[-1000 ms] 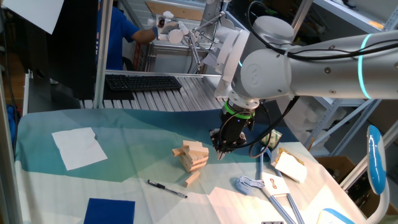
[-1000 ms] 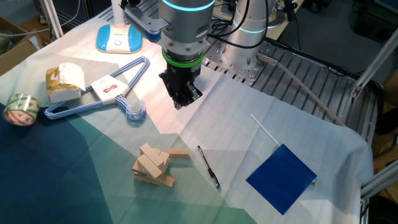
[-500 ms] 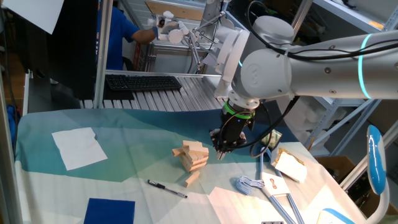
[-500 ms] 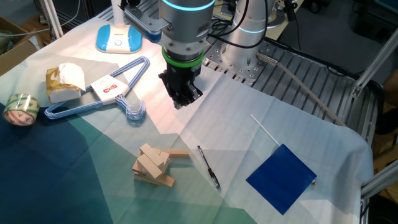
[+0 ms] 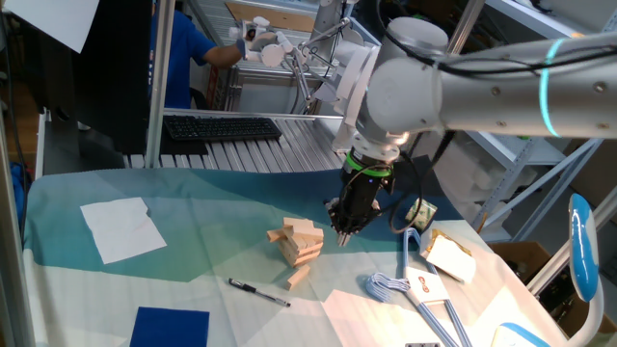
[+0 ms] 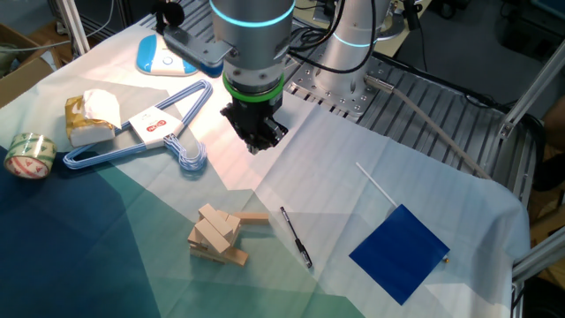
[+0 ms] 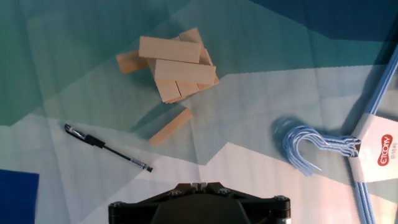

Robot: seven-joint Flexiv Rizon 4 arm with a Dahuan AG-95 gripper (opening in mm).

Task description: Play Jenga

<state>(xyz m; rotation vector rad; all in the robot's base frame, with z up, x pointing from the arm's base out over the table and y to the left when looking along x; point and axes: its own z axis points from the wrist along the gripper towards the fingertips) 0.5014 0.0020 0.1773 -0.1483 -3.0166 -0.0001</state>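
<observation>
Jenga [image 7: 177, 70] stack, hanger label [image 7: 380, 150] – "ETONY"

Teal-and-white cloth [image 5: 193, 207] covers the table; metal shelving [image 5: 511, 183] stands behind.

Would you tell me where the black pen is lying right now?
The black pen lies flat on the cloth, between the Jenga stack and the blue square sheet in the other fixed view; the loose block lies nearest it.

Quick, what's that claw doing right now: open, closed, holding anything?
Gripper: empty, hanging above the cloth away from the Jenga stack; it is closed.
</observation>
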